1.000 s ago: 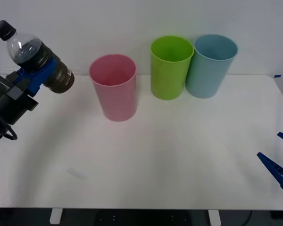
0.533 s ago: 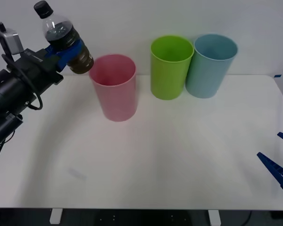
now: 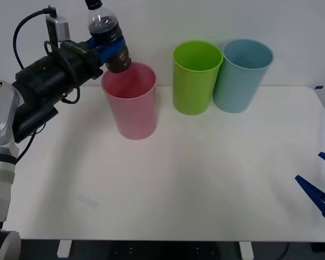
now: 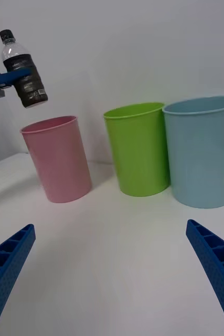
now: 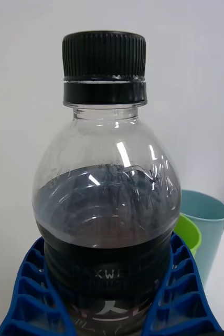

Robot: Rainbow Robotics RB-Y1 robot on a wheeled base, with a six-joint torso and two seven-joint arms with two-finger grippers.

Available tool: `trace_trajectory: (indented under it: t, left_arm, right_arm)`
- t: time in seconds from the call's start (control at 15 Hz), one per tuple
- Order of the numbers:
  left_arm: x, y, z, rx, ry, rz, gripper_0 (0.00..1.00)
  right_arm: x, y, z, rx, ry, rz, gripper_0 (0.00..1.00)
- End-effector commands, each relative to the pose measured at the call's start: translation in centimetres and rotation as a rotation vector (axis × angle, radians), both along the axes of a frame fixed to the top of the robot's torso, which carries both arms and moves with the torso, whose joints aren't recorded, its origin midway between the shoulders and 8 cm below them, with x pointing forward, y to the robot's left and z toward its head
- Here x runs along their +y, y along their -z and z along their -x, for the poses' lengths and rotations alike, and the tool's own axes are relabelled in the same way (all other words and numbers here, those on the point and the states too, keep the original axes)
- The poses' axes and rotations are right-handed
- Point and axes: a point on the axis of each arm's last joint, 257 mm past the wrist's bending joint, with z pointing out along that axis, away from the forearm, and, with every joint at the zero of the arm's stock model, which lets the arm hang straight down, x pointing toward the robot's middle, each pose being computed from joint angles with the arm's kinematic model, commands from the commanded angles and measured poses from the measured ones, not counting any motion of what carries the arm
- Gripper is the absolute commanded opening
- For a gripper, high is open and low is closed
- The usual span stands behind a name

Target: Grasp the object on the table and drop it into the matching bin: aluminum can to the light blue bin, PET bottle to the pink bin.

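Observation:
My left gripper (image 3: 109, 49) is shut on the PET bottle (image 3: 107, 37), a small clear bottle with a black cap and dark lower body, held nearly upright in the air. The bottle's base hangs just over the left rim of the pink bin (image 3: 131, 100). From the right wrist, the bottle (image 4: 22, 71) floats above the pink bin (image 4: 59, 157), its left side. Blue ribbed fingers (image 5: 188, 294) clasp the bottle (image 5: 104, 210) close up. The light blue bin (image 3: 242, 75) stands at the back right. My right gripper (image 3: 320, 184) rests open at the table's right edge.
A lime green bin (image 3: 195, 77) stands between the pink and light blue bins, touching the blue one. The white table (image 3: 195, 179) stretches bare in front of the bins. A white wall rises behind them.
My left arm has swung the bottle right, from the table's far left to just over the pink bin's left rim. The right arm has not moved.

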Motion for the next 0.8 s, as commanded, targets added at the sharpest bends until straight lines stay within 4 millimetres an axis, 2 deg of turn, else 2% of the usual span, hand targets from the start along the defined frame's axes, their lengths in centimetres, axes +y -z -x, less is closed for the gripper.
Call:
trace_trajectory:
  t: [0.07,0.4,0.47,0.53,0.6,0.73,0.8]
  left_arm:
    - [-1.80,0.37,-0.83,0.006,0.003,-0.009,0.00]
    - [-2.33,0.24,-0.81,-0.002,0.004,-0.007,0.00]
    - [-2.27,0.23,-0.82,-0.002,0.003,-0.008,0.01]
    - [-2.30,0.33,-0.81,0.000,0.003,-0.007,0.06]
    - [-2.40,0.27,-0.80,-0.001,0.005,-0.007,0.19]
    - [-2.28,0.26,-0.81,0.001,0.004,-0.001,0.99]
    - [-2.29,0.26,-0.84,0.001,0.002,-0.001,1.00]
  right_arm:
    - [0.00,0.00,0.00,0.000,0.000,0.000,1.00]
    - [0.00,0.00,0.00,0.000,0.000,0.000,1.00]
    - [0.00,0.00,0.00,0.000,0.000,0.000,1.00]
    - [0.00,0.00,0.00,0.000,0.000,0.000,1.00]
    - [0.00,0.00,0.00,0.000,0.000,0.000,1.00]
    - [0.00,0.00,0.00,0.000,0.000,0.000,1.00]
    - [0.00,0.00,0.00,0.000,0.000,0.000,1.00]
